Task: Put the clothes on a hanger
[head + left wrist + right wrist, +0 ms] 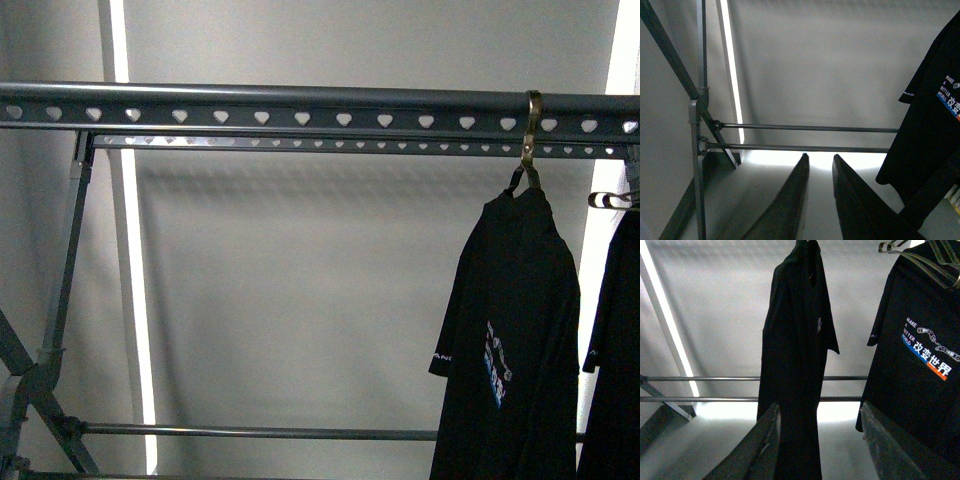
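Note:
The hanger, a long dark grey rail (300,112) with heart-shaped holes, spans the top of the front view. A black printed T-shirt (510,340) hangs from it by a hook (531,130) near the right end. It also shows in the left wrist view (930,115) and, edge-on, in the right wrist view (795,355). My left gripper (820,159) is open and empty, to the left of the shirt. My right gripper (817,407) is open and empty, with the shirt hanging just beyond its jaws. Neither gripper shows in the front view.
A second black printed T-shirt (925,360) on a clear hanger (920,260) hangs close to the right of the first, at the front view's edge (615,350). Two thin round rods (805,138) cross low down. Rack legs (60,300) stand at the left.

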